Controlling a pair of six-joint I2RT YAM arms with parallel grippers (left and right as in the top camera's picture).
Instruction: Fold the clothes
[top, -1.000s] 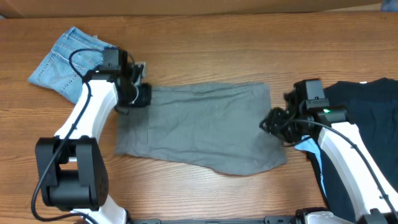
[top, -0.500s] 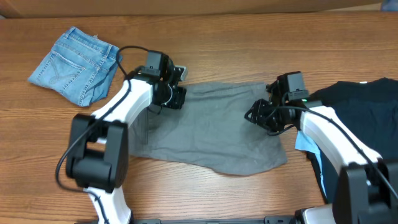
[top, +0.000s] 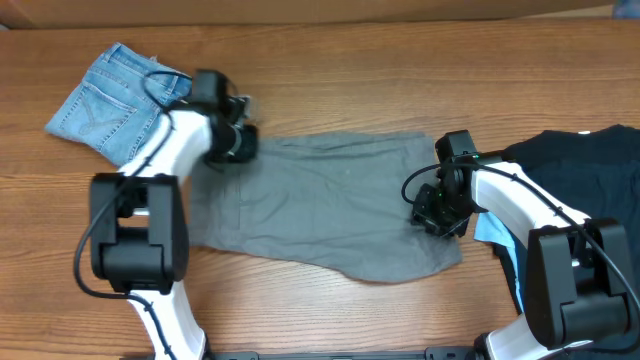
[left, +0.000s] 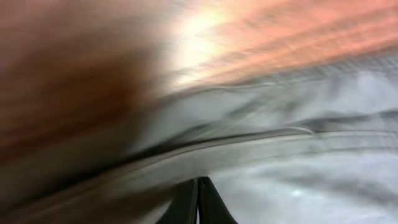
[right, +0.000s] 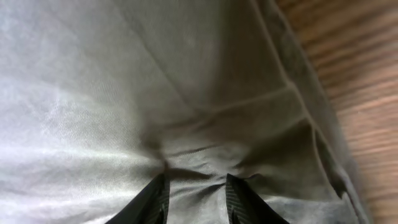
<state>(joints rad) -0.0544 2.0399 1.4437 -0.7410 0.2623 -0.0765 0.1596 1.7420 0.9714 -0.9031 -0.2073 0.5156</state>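
The grey-khaki shorts lie spread across the middle of the table. My left gripper is at their top left corner. In the blurred left wrist view its fingers are pressed together at a fold of the grey fabric, so they seem shut on the edge. My right gripper is on the shorts' right side. In the right wrist view its fingers are apart and press into the fabric, with a pucker between them.
A folded blue denim pair lies at the far left. A heap of dark clothing with a light blue piece lies at the right. Bare wooden table runs behind the shorts.
My left gripper swung right over the shorts, then back left to the corner, stretching the left edge out. My right gripper moved slightly down on the shorts.
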